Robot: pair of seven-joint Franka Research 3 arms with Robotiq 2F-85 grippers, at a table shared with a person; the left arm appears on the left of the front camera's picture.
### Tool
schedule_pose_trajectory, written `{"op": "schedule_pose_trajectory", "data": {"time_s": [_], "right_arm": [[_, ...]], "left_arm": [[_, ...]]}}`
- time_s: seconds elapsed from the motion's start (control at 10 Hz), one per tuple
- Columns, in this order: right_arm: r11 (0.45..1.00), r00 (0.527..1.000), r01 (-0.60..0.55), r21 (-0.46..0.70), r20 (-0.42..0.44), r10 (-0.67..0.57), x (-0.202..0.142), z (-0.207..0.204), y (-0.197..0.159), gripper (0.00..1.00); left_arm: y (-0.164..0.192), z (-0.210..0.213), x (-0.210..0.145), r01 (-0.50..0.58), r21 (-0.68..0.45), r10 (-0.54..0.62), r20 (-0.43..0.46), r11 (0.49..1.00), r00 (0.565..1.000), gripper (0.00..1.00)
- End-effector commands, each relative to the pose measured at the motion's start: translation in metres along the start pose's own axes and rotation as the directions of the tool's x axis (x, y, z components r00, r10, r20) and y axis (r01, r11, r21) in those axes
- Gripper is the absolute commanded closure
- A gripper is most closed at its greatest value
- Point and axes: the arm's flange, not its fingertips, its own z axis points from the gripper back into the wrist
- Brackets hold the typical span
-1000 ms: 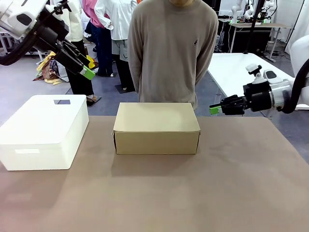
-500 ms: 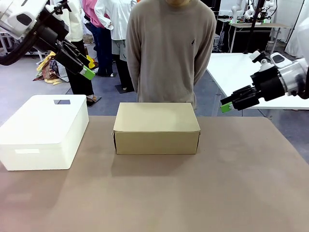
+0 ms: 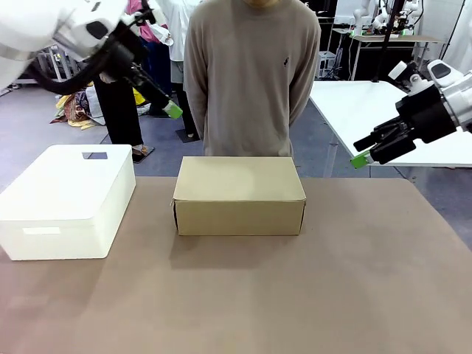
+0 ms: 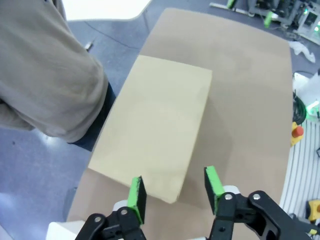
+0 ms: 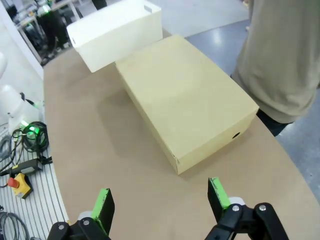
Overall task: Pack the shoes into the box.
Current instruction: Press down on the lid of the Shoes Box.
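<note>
The tan cardboard box (image 3: 240, 193) stands in the middle of the table with its lid down; the shoes are out of view. My left gripper (image 3: 172, 110) hangs high in the air, behind and left of the box. In its wrist view the left gripper (image 4: 175, 186) is open over the box (image 4: 155, 135), with nothing between its green pads (image 4: 136, 192). My right gripper (image 3: 360, 158) hovers off the table's far right side. In its wrist view the right gripper (image 5: 162, 197) is wide open and empty, looking down at the box (image 5: 185, 100).
A white plastic bin (image 3: 66, 199) sits on the left of the table, its wall also seen from the right wrist (image 5: 115, 32). A person (image 3: 251, 74) in a beige sweater stands right behind the box. A white table (image 3: 369, 110) is at the far right.
My left arm has swung right toward the middle, its jaws narrowing a little. My right gripper has risen, drawn back to the right and opened wide. The box has not moved.
</note>
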Motion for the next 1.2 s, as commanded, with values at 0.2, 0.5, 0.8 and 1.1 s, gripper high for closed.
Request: {"op": "schedule_pose_trajectory", "data": {"time_s": [0.2, 0.5, 0.8, 1.1], "right_arm": [[0.995, 0.997, -0.025, -0.095, -0.074, 0.018, 0.001, 0.001, 0.027, 0.0], [0.973, 0.993, -0.079, -0.219, -0.099, 0.058, -0.006, 0.003, 0.04, 0.0], [0.985, 0.994, -0.087, -0.152, -0.076, 0.076, -0.003, 0.008, 0.029, 0.0], [0.985, 0.994, -0.087, -0.152, -0.076, 0.076, -0.003, 0.008, 0.029, 0.0]], "left_arm": [[0.023, -0.028, 0.023, -0.093, 0.086, 0.104, -0.138, 0.992, 0.985, 1.0], [0.042, -0.062, 0.029, -0.127, 0.094, 0.144, -0.21, 0.987, 0.967, 1.0], [0.04, -0.071, 0.022, -0.118, 0.079, 0.131, -0.194, 0.99, 0.972, 1.0], [0.04, -0.071, 0.022, -0.118, 0.079, 0.131, -0.194, 0.99, 0.972, 1.0]]}}
